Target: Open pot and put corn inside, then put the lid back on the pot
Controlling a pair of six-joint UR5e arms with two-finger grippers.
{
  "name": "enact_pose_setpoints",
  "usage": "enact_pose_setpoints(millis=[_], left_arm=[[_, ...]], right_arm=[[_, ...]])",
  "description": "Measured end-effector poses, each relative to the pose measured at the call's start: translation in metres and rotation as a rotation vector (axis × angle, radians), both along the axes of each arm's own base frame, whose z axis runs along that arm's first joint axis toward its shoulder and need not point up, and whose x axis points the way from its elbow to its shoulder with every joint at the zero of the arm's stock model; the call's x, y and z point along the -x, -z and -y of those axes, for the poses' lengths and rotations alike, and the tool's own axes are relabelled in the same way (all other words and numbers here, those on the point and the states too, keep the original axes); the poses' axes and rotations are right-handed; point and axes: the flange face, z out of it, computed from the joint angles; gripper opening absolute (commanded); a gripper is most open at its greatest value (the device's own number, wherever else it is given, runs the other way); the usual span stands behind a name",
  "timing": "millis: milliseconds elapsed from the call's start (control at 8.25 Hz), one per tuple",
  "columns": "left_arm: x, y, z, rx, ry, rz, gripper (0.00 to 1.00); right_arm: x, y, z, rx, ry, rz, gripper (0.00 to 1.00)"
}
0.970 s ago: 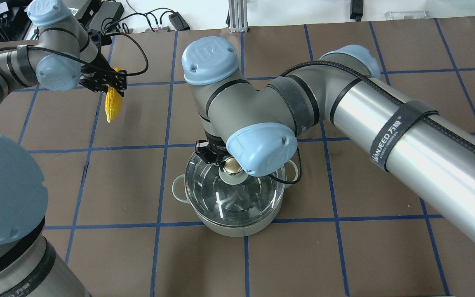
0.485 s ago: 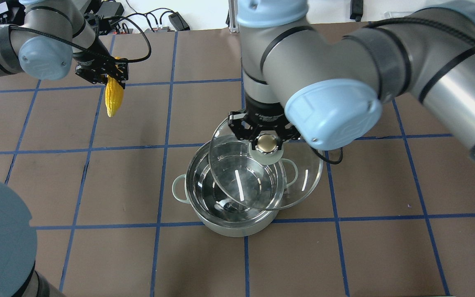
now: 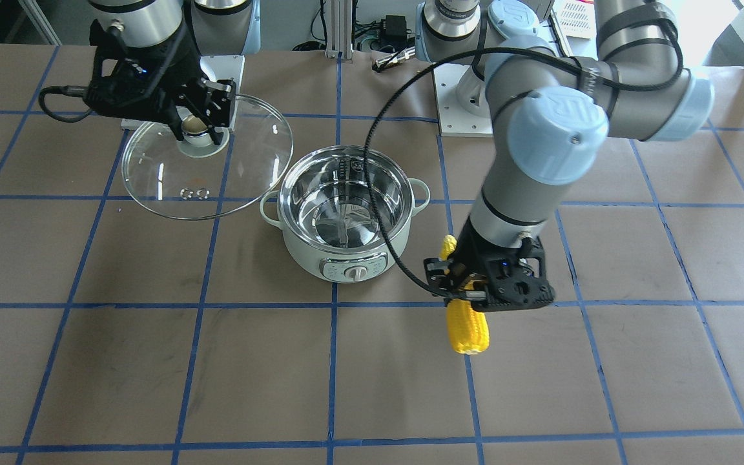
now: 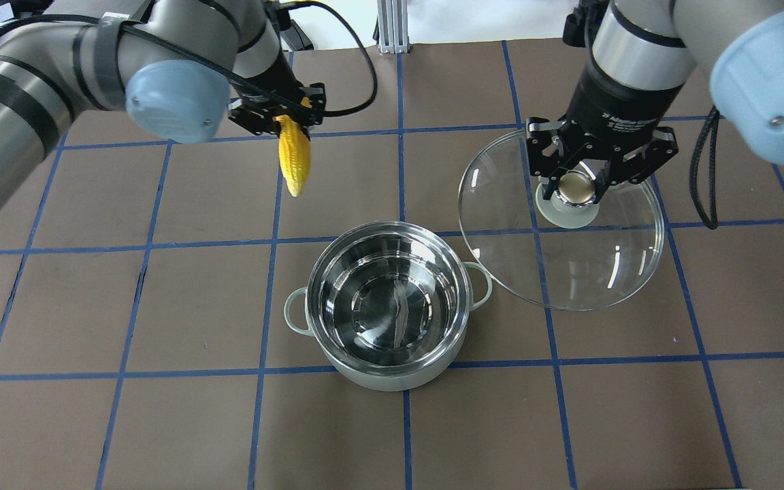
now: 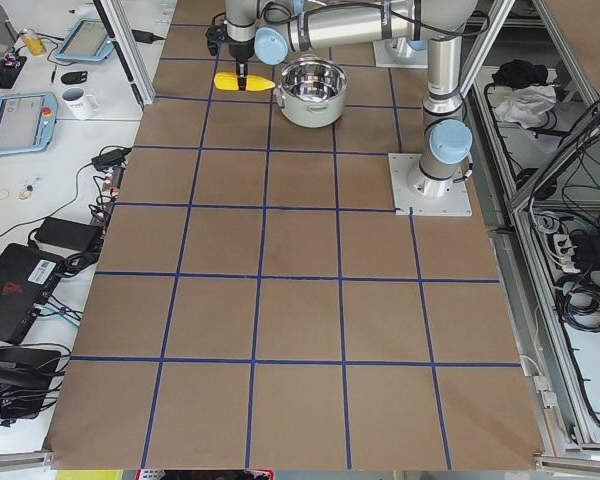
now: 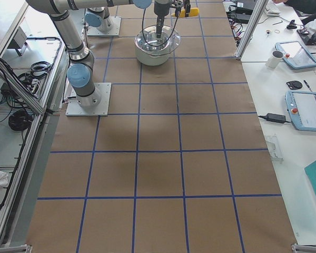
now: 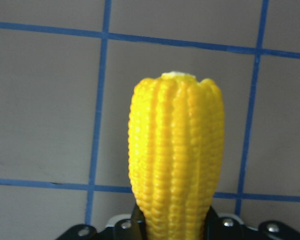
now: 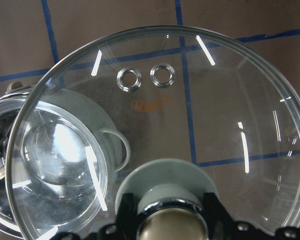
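Glass lid (image 4: 569,265), held by the right gripper (image 4: 574,185), has swung clear of the pot (image 4: 392,378); the left gripper (image 4: 283,122), clamping the corn (image 4: 295,160), has come nearer to load it.

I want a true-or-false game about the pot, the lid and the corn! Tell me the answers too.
1. The pot has nothing inside it. True.
2. The lid is sitting on the pot. False: the right hand holds it off to one side of the pot.
3. The left hand is holding the corn. True.
4. The corn is inside the pot. False: it is outside the pot, in the left hand.
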Motion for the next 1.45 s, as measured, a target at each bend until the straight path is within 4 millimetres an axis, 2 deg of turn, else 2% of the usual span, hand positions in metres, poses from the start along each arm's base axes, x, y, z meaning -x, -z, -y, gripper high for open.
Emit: enact_pose_setpoints(millis=[121,242,364,485,727,970,1455], left_arm=[[0.047,0.001,-0.021,-0.009,-0.008,-0.009,0.06],[0.078,0.006,-0.039,-0.022,0.000,-0.012,0.02],[0.095,0.012,-0.055,-0.041,0.009,-0.013,0.00],[0.101,0.021,-0.073,-0.072,0.014,-0.021,0.00],[0.098,0.044,-0.111,-0.145,0.008,-0.039,0.00],[0.095,0.063,-0.137,-0.197,-0.044,-0.032,0.00],[0.124,0.063,-0.169,-0.205,-0.055,-0.024,0.00]], right_arm=[[0.019,-0.003,0.003,0.000,-0.019,-0.001,0.00],[0.029,-0.004,0.005,0.001,-0.045,-0.007,0.00],[0.034,-0.006,0.006,0.003,-0.076,-0.018,0.00],[0.039,-0.006,0.007,0.005,-0.132,-0.038,0.00],[0.044,-0.008,0.006,0.006,-0.182,-0.062,0.00],[0.045,-0.010,0.005,0.007,-0.192,-0.067,0.00],[0.044,-0.013,0.002,0.013,-0.192,-0.070,0.00]])
